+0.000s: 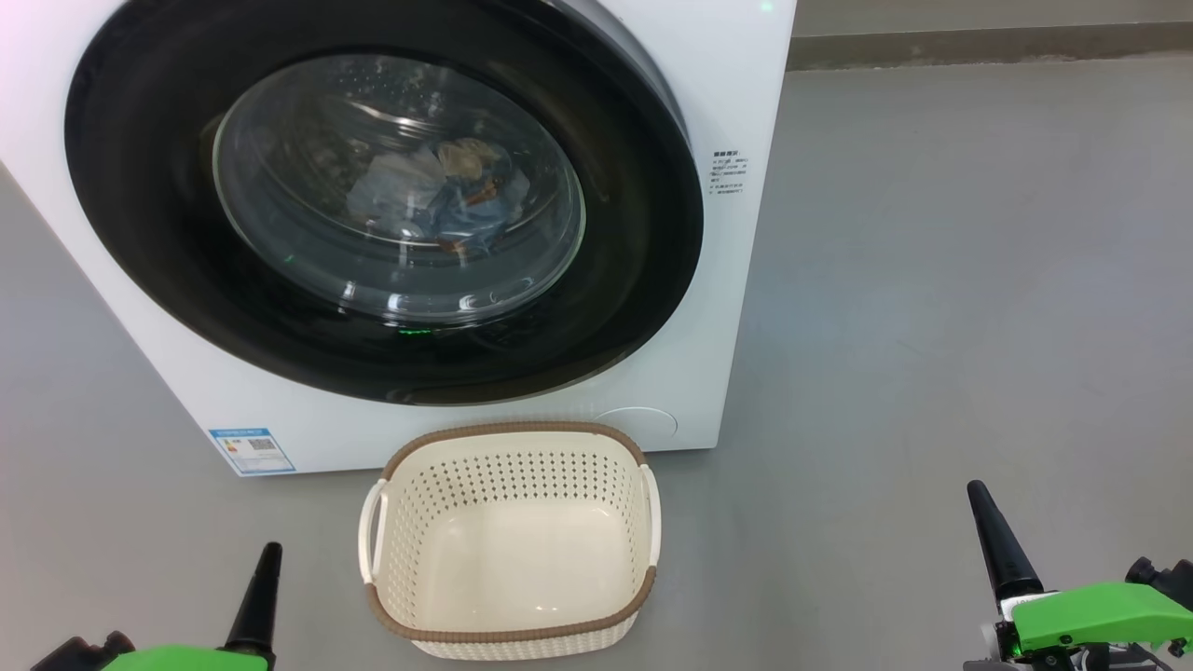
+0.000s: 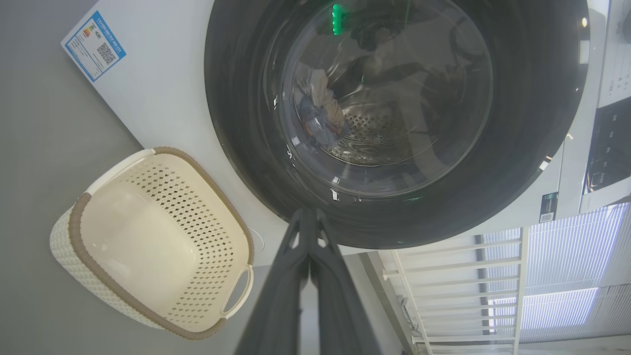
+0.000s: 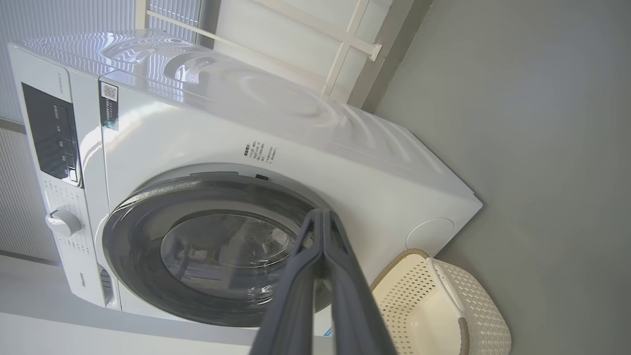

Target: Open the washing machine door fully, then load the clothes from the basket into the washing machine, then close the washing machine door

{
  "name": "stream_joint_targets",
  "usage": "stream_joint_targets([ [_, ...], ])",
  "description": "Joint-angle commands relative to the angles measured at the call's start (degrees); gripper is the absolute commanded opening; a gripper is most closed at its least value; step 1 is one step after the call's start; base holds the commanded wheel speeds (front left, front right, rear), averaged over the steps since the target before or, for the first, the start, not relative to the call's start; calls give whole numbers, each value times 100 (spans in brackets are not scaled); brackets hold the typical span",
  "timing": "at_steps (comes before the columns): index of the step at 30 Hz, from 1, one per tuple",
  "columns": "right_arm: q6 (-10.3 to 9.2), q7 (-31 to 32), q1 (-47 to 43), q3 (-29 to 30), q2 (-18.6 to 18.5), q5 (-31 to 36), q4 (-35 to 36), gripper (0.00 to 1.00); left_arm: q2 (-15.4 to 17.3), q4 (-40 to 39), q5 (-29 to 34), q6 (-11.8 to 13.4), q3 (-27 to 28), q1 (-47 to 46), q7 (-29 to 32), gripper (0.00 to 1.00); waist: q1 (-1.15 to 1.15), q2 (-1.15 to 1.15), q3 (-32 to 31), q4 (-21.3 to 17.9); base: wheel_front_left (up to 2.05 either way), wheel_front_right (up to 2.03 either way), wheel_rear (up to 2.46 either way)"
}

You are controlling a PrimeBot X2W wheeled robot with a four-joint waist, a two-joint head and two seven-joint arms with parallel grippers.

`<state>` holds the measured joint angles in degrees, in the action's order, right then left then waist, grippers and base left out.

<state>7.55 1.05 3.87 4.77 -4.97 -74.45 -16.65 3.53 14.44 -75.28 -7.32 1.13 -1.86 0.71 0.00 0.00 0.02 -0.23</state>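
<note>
Basket point(image 1: 511, 477), perforated plastic, fronts glossy round door point(image 1: 396, 186).

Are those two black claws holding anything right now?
No. The left gripper and the right gripper are both shut on nothing, clear of the basket.

Laundry corner: washing machine point(image 1: 713, 363), basket point(image 1: 513, 430), grey floor point(image 1: 951, 280).

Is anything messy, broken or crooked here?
Nothing stands out. The big round glossy black door looks shut on the white boxy washing machine, the light blue and pale clothes lie inside behind its glass, and the cream perforated plastic basket stands upright and empty on the grey floor.
</note>
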Motion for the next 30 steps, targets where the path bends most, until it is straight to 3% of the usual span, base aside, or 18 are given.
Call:
stream_joint_targets([
  [1, -4, 40, 213, -52, -11, -116, 179, 0, 54, -103, -123, -13, 189, -299, 52, 0, 0, 0, 0, 1, 0, 0, 0],
  [30, -6, 529, 231, 170, 202, -1712, 260, 0, -45, -44, -1649, -16, 510, -426, 546, 0, 0, 0, 15, 22, 0, 0, 0],
])
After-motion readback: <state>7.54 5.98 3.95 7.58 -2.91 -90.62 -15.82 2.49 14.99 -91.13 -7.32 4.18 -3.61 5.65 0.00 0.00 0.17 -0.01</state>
